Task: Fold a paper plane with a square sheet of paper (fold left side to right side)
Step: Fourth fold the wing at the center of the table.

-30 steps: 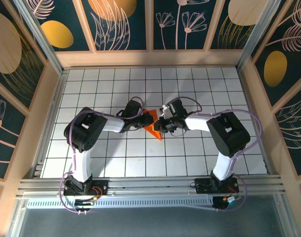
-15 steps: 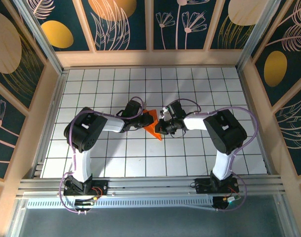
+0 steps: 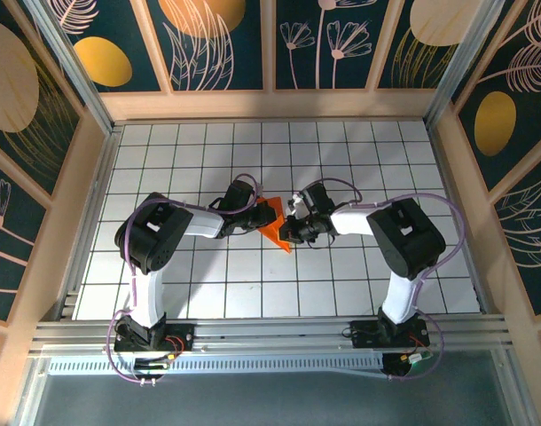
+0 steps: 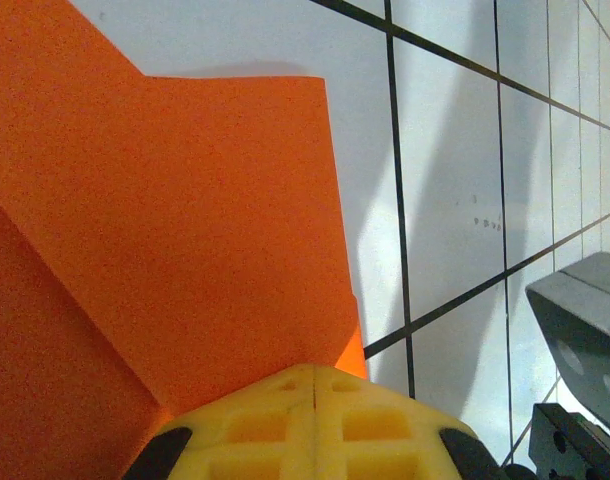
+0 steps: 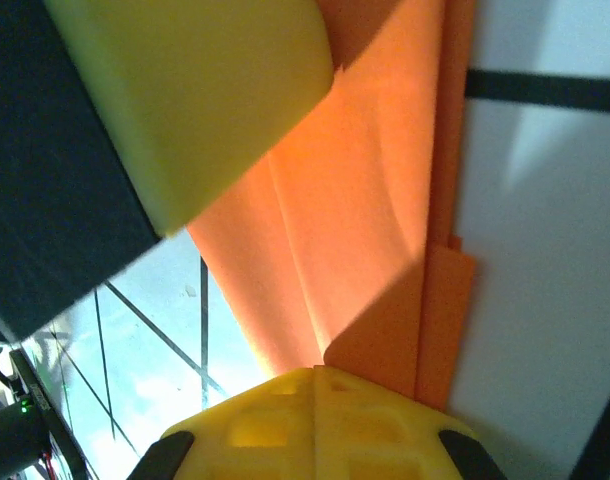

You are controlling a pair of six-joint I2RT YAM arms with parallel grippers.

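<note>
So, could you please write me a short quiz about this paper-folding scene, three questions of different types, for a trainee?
1. True or false: the folded orange paper lies on the gridded table between the left gripper and the right gripper.
2. How do both grippers' jaws stand? A) both wide open B) both shut C) left open, right shut
3. Fill in: in the left wrist view, the fingertips are ___ in colour.
Key: 1 true; 2 B; 3 yellow.
</note>
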